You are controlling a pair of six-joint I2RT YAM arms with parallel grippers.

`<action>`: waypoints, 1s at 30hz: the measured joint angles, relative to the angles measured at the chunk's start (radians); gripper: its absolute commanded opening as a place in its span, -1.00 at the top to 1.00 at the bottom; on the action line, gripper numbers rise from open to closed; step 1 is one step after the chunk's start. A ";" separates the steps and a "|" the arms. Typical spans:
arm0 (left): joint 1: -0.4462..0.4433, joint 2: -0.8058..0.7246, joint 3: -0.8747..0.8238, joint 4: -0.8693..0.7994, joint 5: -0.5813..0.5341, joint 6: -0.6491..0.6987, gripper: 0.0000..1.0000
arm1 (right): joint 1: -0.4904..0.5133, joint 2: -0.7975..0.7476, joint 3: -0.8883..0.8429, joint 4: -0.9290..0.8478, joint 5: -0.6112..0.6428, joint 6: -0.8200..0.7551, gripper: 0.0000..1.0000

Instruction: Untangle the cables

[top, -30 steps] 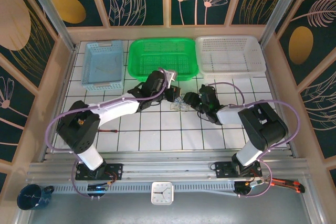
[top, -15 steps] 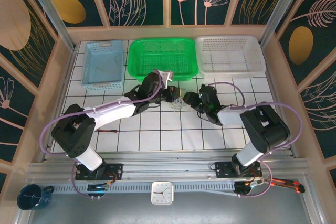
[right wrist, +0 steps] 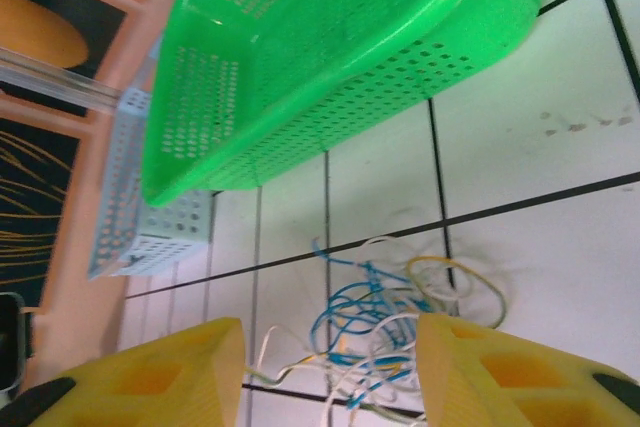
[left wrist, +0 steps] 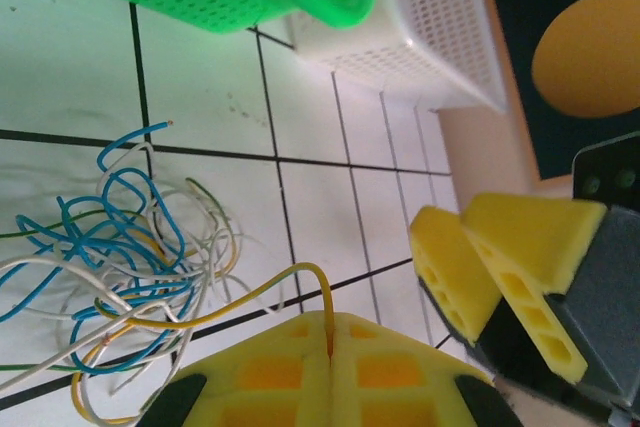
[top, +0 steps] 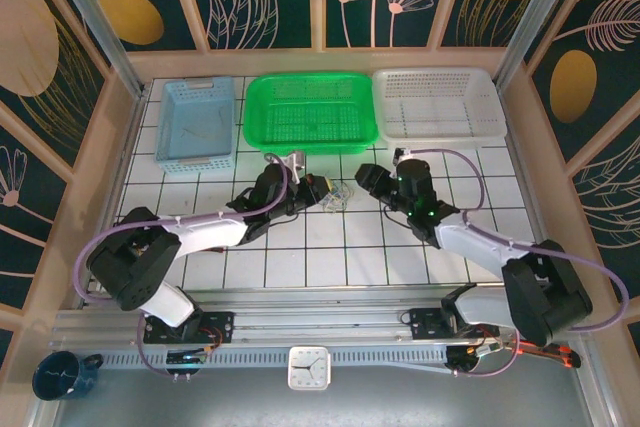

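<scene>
Untangling barely begun: one strand gripped, knot whole.
On the tiled table (top: 300, 257), at 6 o'clock of the green basket (top: 311, 112), we note the right gripper (right wrist: 328, 347), jaws wide, at 2 o'clock of the cables (top: 338, 197); the left gripper (left wrist: 328, 332) at 9 o'clock, clamped on one yellow wire (left wrist: 327, 302); the cables lie as one blue, yellow and whitish snarl, none laid apart. We judge nearly all the work remains.

The green basket (top: 310, 112) stands in the way just past the wires (top: 340, 197). My left arm (top: 215, 227) and right arm (top: 470, 237) fence both sides. The bare tabletop (top: 330, 247) nearer me is open for my jaws.
</scene>
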 measured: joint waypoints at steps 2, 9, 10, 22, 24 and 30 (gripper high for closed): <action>0.000 -0.013 -0.022 0.043 -0.012 -0.035 1.00 | 0.000 -0.026 -0.029 0.025 -0.021 0.033 0.12; 0.000 -0.028 -0.068 0.140 -0.032 -0.111 1.00 | 0.004 -0.038 -0.123 0.152 -0.079 0.176 0.13; 0.000 -0.028 -0.072 0.150 -0.036 -0.121 1.00 | 0.011 -0.034 -0.131 0.177 -0.082 0.198 0.12; 0.000 -0.028 -0.111 0.212 -0.053 -0.201 1.00 | 0.150 0.111 -0.137 0.414 -0.092 0.342 0.11; 0.000 -0.028 -0.113 0.215 -0.056 -0.204 1.00 | 0.159 0.134 -0.137 0.434 -0.092 0.352 0.11; 0.000 -0.028 -0.117 0.227 -0.059 -0.209 1.00 | 0.171 0.177 -0.137 0.496 -0.093 0.378 0.15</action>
